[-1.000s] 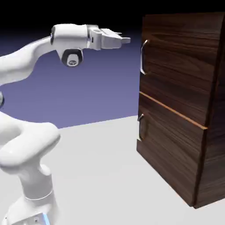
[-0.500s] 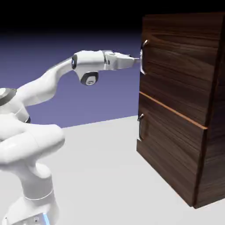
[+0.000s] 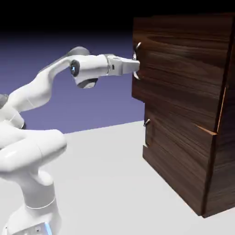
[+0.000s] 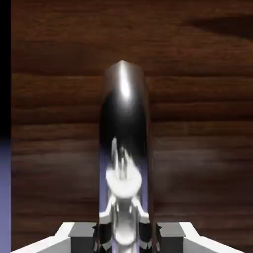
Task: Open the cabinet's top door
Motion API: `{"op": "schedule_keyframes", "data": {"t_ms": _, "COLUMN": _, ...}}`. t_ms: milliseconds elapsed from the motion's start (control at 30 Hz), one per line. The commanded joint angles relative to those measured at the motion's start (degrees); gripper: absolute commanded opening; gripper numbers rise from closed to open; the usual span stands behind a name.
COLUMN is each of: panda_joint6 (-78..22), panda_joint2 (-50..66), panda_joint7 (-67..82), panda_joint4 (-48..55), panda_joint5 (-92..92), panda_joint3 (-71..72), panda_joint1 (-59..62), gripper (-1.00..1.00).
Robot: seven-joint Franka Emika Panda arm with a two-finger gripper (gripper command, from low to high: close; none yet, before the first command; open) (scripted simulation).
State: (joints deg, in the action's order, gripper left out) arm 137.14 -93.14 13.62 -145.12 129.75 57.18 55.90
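The cabinet [image 3: 215,174] is a tall dark wood-grain box at the exterior view's right. Its top door [image 3: 179,69] stands pulled out a little, its handle edge sticking past the lower panel [image 3: 179,156]. My gripper [image 3: 136,65] reaches level from the left and is shut on the top door's slim silver handle [image 3: 138,46]. In the hand view the handle [image 4: 123,118] rises as a shiny upright bar from between my fingertips [image 4: 123,238], with the door's wood [image 4: 202,99] filling the picture behind it.
The lower panel carries its own small handle [image 3: 146,123] just below my hand. A thin orange edge [image 3: 223,103] shows at the door's far side. The white table [image 3: 105,179] spreads between the robot's base and the cabinet.
My hand came down and right to the handle, then shut on it. The top door's handle edge has since moved left, out from the cabinet's front.
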Motion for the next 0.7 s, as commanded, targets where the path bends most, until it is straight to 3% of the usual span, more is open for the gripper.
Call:
{"op": "schedule_keyframes", "data": {"t_ms": 0, "panda_joint6": -1.74, "panda_joint2": -0.21, "panda_joint7": 1.26, "panda_joint4": -2.09, "panda_joint5": -0.16, "panda_joint3": -1.29, "panda_joint1": -1.66, "gripper": -1.0}}
{"op": "schedule_keyframes", "data": {"t_ms": 300, "panda_joint6": -18.69, "panda_joint2": -1.96, "panda_joint7": 10.98, "panda_joint4": -18.3, "panda_joint5": -8.72, "panda_joint3": -18.28, "panda_joint1": -13.67, "gripper": -1.0}}
{"op": "schedule_keyframes", "data": {"t_ms": 667, "panda_joint6": -33.79, "panda_joint2": -0.55, "panda_joint7": 17.91, "panda_joint4": -25.08, "panda_joint5": -26.45, "panda_joint3": -41.12, "panda_joint1": -16.46, "gripper": -1.0}}
